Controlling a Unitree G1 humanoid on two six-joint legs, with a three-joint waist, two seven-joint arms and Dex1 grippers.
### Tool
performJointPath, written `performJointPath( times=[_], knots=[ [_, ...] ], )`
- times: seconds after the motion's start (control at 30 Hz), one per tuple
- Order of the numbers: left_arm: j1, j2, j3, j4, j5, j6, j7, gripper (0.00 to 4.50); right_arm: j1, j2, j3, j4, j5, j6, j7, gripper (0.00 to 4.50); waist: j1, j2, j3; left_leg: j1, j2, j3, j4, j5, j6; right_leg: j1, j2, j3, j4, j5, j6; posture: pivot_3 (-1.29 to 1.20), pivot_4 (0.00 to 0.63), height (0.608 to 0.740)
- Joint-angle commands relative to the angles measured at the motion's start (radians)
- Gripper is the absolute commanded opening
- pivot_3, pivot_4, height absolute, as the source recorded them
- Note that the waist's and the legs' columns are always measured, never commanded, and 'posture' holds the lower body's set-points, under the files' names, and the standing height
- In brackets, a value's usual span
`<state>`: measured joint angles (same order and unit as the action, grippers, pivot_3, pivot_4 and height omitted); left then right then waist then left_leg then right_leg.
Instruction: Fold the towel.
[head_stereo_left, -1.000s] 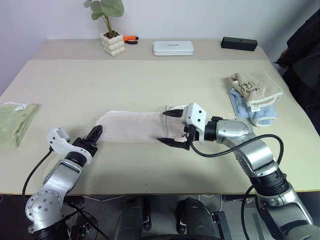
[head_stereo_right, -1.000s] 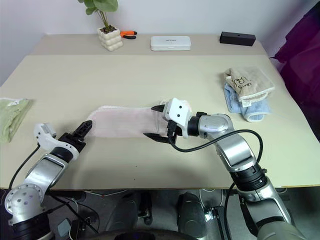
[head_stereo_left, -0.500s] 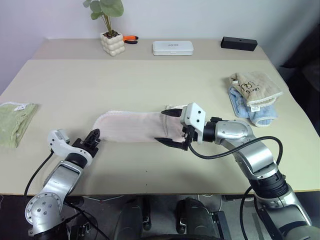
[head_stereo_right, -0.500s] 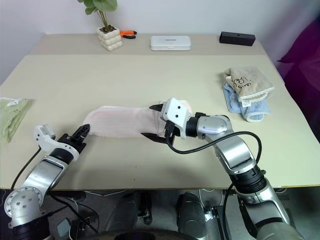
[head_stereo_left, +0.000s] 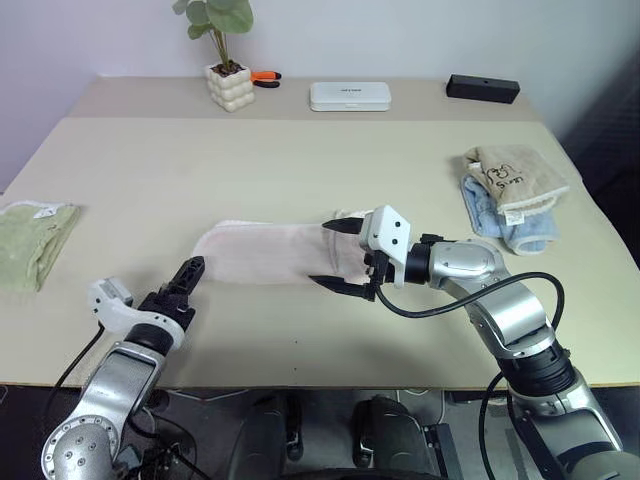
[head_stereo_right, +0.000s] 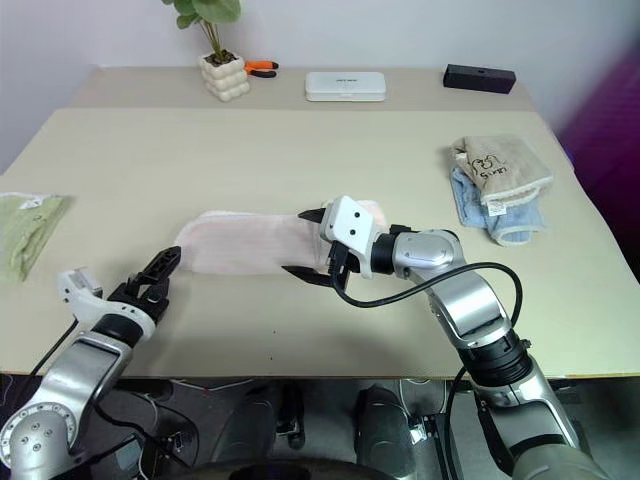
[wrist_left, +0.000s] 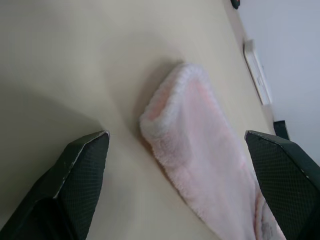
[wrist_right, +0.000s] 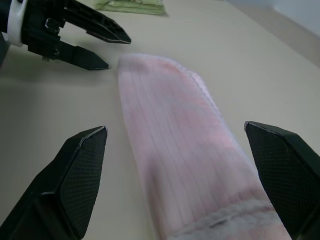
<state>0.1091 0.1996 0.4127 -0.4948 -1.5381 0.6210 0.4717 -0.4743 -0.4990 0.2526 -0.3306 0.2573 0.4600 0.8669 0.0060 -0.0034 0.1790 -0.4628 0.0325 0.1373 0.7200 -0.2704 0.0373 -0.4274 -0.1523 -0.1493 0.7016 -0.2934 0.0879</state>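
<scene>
Beige worktop (head_stereo_left: 300, 150), head views: pink towel (head_stereo_left: 265, 253) lay folded lengthwise at centre. Left pincer (head_stereo_left: 184, 279) spread, just short of its left end; right pincer (head_stereo_left: 338, 257) spread, straddling its right end.
Left wrist view: towel end lay between spread fingers (wrist_left: 82, 170).
Right wrist view: towel ran between wide fingers (wrist_right: 82, 170).

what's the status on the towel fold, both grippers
Left gripper open, off the towel's end. Right gripper open, straddling the other end. Towel a long strip, flat on the table. Nothing in the way.
</scene>
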Motion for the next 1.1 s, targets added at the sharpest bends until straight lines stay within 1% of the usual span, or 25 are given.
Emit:
performJointPath(
  times=[0.03, 0.07, 0.27, 0.3, 0.33, 0.43, 0.53, 0.6, 0.63, 0.73, 0.83, 0.93, 1.03, 1.07, 1.1],
  knots=[
    [-0.039, -0.021, -0.032, 0.058, -0.009, -0.027, 0.042, 3.94, -0.012, 0.006, 0.004, -0.030, 0.001, -0.007, -0.002, 4.50, 0.005, 0.000, 0.000, 0.000, 0.000, 0.000, 0.000, 0.000, 0.000, 0.000, 0.000, 0.000, 0.000, 0.000, 0.000, 0.00, 0.150, 0.678],
    [-0.054, -0.024, -0.029, 0.075, -0.007, -0.036, 0.044, 3.69, -0.011, 0.006, 0.004, -0.031, 0.000, -0.007, -0.004, 4.50, 0.005, 0.000, 0.000, 0.000, 0.000, 0.000, 0.000, 0.000, 0.001, 0.000, 0.000, 0.000, 0.000, 0.000, 0.000, 0.00, 0.150, 0.678],
    [-0.106, -0.003, -0.033, 0.120, -0.006, -0.040, 0.026, 0.58, 0.001, 0.002, 0.003, -0.041, -0.003, -0.006, -0.017, 4.50, 0.005, -0.001, 0.000, -0.001, 0.000, 0.000, 0.000, 0.000, 0.001, 0.000, 0.001, 0.000, -0.001, 0.000, 0.000, 0.00, 0.150, 0.678],
    [-0.111, 0.002, -0.031, 0.121, -0.006, -0.042, 0.021, 0.20, 0.003, 0.003, 0.002, -0.043, -0.004, -0.006, -0.019, 4.50, 0.005, 0.000, 0.000, -0.001, 0.000, 0.000, 0.000, 0.000, 0.001, 0.000, 0.001, 0.000, -0.001, 0.000, 0.000, 0.00, 0.150, 0.678],
    [-0.113, 0.008, -0.026, 0.117, -0.005, -0.046, 0.012, 0.03, 0.005, 0.003, 0.003, -0.046, -0.004, -0.005, -0.022, 4.50, 0.005, -0.001, 0.000, 0.000, 0.000, 0.000, 0.000, 0.000, 0.001, 0.000, 0.001, 0.000, 0.000, 0.000, 0.000, 0.00, 0.150, 0.678],
    [-0.118, 0.036, 0.021, 0.098, 0.015, -0.082, -0.026, 0.03, 0.022, 0.001, 0.004, -0.061, -0.004, -0.007, -0.028, 4.50, 0.004, -0.001, 0.000, -0.001, 0.000, 0.000, 0.000, 0.000, 0.001, 0.000, 0.001, 0.000, 0.000, 0.000, 0.000, 0.00, 0.150, 0.678],
    [-0.120, 0.085, 0.075, 0.099, 0.046, -0.115, -0.063, 0.03, 0.035, -0.001, 0.003, -0.069, -0.005, -0.011, -0.031, 4.50, 0.001, -0.001, 0.000, -0.001, 0.000, 0.000, 0.000, 0.000, 0.000, -0.001, 0.001, 0.000, 0.000, 0.000, 0.000, 0.00, 0.150, 0.678],
    [-0.098, 0.214, 0.145, 0.095, 0.106, -0.104, -0.165, 0.03, 0.050, -0.007, -0.001, -0.071, -0.007, -0.022, -0.030, 4.50, -0.001, -0.002, 0.001, 0.000, 0.000, 0.000, -0.001, 0.000, 0.000, -0.001, 0.001, 0.000, 0.000, 0.000, 0.000, 0.00, 0.150, 0.678],
    [-0.095, 0.261, 0.166, 0.091, 0.118, -0.098, -0.201, 0.03, 0.055, -0.009, -0.003, -0.068, -0.009, -0.028, -0.029, 4.50, -0.002, -0.003, 0.001, -0.001, 0.001, 0.000, -0.001, 0.000, 0.000, -0.002, 0.002, -0.001, 0.000, 0.000, 0.000, 0.00, 0.150, 0.678],
    [-0.103, 0.347, 0.169, 0.073, 0.140, -0.081, -0.279, 0.03, 0.056, -0.009, -0.003, -0.052, -0.013, -0.042, -0.025, 4.50, -0.001, -0.002, 0.001, -0.001, 0.000, 0.001, -0.002, -0.001, -0.003, -0.002, 0.002, -0.001, -0.001, 0.000, 0.000, 0.00, 0.150, 0.678],
    [-0.138, 0.414, 0.128, 0.043, 0.170, -0.053, -0.370, 0.03, 0.045, -0.005, -0.002, -0.026, -0.018, -0.053, -0.021, 4.50, 0.008, -0.003, 0.001, -0.001, 0.000, 0.001, -0.003, -0.002, -0.003, -0.004, 0.001, -0.001, -0.003, 0.000, 0.000, 0.00, 0.150, 0.678],
    [-0.207, 0.469, 0.049, 0.003, 0.195, -0.014, -0.482, 0.03, 0.032, 0.000, -0.005, -0.001, -0.022, -0.058, -0.025, 4.50, 0.007, -0.004, 0.002, -0.002, 0.000, 0.001, -0.003, -0.002, -0.003, -0.005, 0.002, -0.001, -0.004, 0.000, 0.000, 0.00, 0.150, 0.678],
    [-0.316, 0.509, -0.108, -0.035, 0.239, 0.050, -0.615, 0.03, 0.027, -0.005, -0.017, 0.033, -0.032, -0.066, -0.033, 4.50, 0.005, -0.004, 0.002, -0.002, -0.001, 0.001, -0.003, -0.002, -0.003, -0.003, 0.002, -0.001, -0.004, 0.000, 0.000, 0.00, 0.150, 0.678],
    [-0.349, 0.515, -0.160, -0.040, 0.264, 0.067, -0.652, 0.03, 0.027, -0.008, -0.020, 0.044, -0.038, -0.071, -0.035, 4.50, 0.004, -0.004, 0.002, -0.002, -0.001, 0.002, -0.004, -0.002, -0.003, -0.003, 0.002, -0.001, -0.003, 0.000, 0.000, 0.00, 0.150, 0.678],
    [-0.395, 0.513, -0.237, -0.036, 0.317, 0.082, -0.694, 0.03, 0.029, -0.011, -0.024, 0.058, -0.045, -0.080, -0.037, 4.50, 0.004, -0.004, 0.002, -0.002, -0.001, 0.002, -0.004, 0.000, -0.001, -0.002, 0.003, -0.001, -0.003, 0.000, 0.000, 0.00, 0.150, 0.678]
  ],
)
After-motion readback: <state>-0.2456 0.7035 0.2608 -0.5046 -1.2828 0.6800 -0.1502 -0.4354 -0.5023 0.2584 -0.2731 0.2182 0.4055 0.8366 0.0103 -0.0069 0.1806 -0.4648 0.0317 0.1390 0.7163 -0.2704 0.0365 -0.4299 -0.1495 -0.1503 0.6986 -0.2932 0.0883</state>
